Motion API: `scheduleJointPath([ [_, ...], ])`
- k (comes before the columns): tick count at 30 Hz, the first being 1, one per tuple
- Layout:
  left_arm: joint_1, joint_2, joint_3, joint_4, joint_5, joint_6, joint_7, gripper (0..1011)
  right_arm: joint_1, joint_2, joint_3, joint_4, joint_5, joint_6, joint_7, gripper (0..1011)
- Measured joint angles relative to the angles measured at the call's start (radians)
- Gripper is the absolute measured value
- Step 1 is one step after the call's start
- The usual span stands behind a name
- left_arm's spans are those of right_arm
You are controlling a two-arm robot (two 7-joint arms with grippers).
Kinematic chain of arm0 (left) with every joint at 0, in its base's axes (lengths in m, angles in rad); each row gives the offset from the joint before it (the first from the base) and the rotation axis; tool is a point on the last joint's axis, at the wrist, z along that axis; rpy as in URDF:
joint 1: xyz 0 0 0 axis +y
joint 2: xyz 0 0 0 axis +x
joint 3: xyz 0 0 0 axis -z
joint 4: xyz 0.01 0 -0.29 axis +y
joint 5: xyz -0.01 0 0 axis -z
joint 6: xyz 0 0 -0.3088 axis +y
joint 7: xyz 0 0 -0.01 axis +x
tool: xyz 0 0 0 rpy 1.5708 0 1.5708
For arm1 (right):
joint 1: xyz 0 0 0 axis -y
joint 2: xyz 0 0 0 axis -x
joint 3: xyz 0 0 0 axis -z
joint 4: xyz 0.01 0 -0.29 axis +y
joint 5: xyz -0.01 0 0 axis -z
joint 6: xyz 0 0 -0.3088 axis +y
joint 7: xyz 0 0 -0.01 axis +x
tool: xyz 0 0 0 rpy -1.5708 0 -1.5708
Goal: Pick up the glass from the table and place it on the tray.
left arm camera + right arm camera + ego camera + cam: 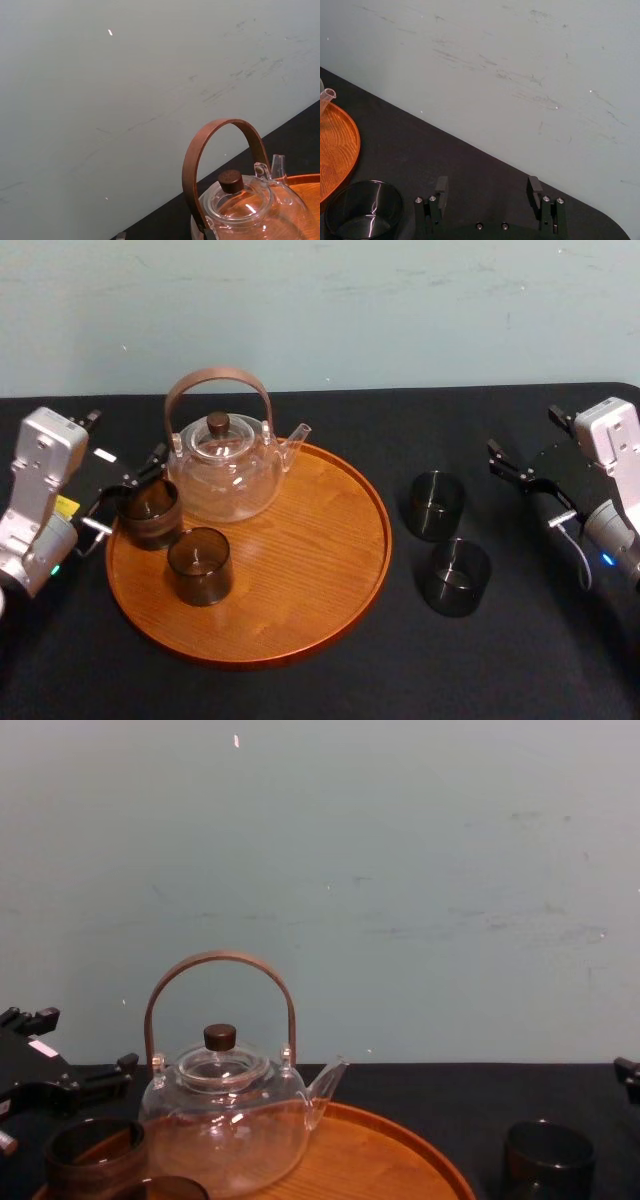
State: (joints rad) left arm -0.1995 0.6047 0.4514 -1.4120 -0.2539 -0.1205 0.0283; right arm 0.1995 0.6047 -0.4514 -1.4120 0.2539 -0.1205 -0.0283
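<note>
The right claw (522,432), fingers apart, hangs right of the nearer glass (437,505), which stands upright on the table (500,670) between it and the tray (320,530). The left claw (125,440), also spread, is farther off, past the tray.

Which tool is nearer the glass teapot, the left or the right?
Left. The left tool sits at the tray's left rim, just beside the teapot; the right tool is far across the table, beyond two glasses.
</note>
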Motion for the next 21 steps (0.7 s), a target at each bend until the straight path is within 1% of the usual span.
scheduleJointPath([
  [21, 0.0, 0.0, 0.0, 0.0, 0.0, 0.0, 0.0, 1001, 0.0, 0.0, 0.0, 0.0, 0.0, 0.0, 0.0, 1002],
])
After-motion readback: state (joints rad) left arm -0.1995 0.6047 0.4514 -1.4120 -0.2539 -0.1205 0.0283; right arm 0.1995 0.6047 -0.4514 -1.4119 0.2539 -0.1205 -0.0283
